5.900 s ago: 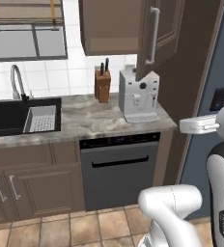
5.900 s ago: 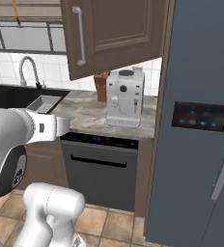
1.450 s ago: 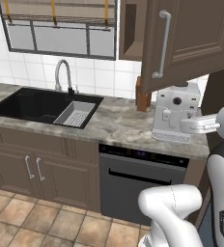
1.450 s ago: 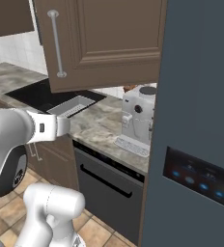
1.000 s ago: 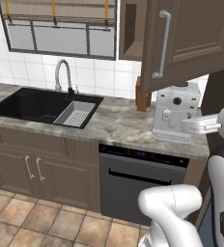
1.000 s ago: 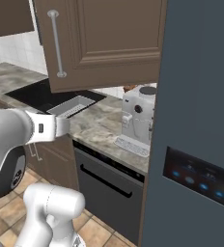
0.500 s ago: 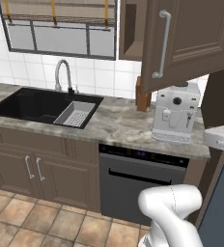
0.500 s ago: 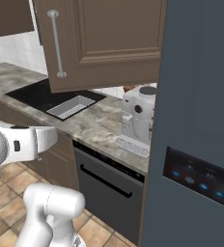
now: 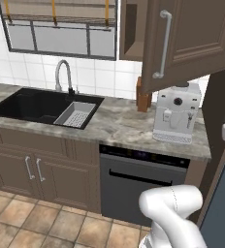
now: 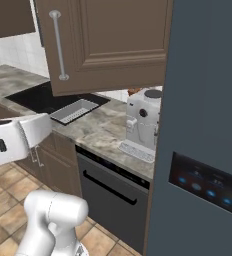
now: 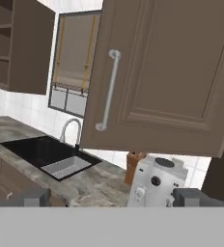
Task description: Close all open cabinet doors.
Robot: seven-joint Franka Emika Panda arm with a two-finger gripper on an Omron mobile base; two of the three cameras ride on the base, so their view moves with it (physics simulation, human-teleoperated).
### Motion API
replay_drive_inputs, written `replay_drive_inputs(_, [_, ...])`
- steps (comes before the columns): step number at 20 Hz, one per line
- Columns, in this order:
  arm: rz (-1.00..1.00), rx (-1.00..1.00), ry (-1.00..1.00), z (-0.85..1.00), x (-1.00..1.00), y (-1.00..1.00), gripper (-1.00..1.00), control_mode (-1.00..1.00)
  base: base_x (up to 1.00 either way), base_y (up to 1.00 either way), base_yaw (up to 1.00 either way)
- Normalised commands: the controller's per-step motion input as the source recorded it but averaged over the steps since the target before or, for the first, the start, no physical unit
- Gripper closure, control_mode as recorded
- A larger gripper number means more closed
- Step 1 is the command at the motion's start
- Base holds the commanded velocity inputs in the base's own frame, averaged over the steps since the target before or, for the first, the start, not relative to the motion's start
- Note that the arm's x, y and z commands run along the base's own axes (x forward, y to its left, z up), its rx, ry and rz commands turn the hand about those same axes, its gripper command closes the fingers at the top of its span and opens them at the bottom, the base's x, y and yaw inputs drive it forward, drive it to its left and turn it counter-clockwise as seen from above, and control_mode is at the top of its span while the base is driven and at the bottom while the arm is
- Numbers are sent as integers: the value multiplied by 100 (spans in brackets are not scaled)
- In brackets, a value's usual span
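Observation:
One cabinet door (image 9: 201, 38) hangs wide open above the counter, dark brown with a recessed panel and a vertical silver bar handle (image 9: 163, 46). In the right base view the same cabinet door (image 10: 113, 45) faces me with its handle (image 10: 58, 45) at its left. From the hand view, the cabinet door (image 11: 176, 67) stands ahead and above, handle (image 11: 109, 89) on its left edge. My gripper (image 11: 113, 198) is open, fingertips (image 11: 34, 197) far apart, nothing between them, well short of the door. At the hand view's upper left, a second cupboard (image 11: 7, 48) shows bare shelves.
A white coffee machine (image 9: 176, 118) and a knife block (image 9: 142, 99) stand on the marble counter (image 9: 114, 128) under the open door. The black sink (image 9: 37, 104) with faucet lies to the left, the dishwasher (image 9: 143, 181) below. A grey-blue fridge (image 10: 208, 125) walls off the right.
Both base views have shifted since the oldest frames, so the camera moved. In the last second my forearm slid toward the frame edges. The door has not moved.

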Motion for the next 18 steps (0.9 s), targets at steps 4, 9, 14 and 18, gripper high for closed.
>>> replay_drive_inputs(4, [4,-10,-9,38,29,-16,-100,-100,0,0,0])
replay_drive_inputs(9, [0,-7,0,22,39,-9,-100,-100,0,0,0])
replay_drive_inputs(14, [-3,-3,0,0,60,-1,-100,-100,0,0,0])
replay_drive_inputs(18, [-5,-1,0,0,72,0,-100,-100,0,0,0])
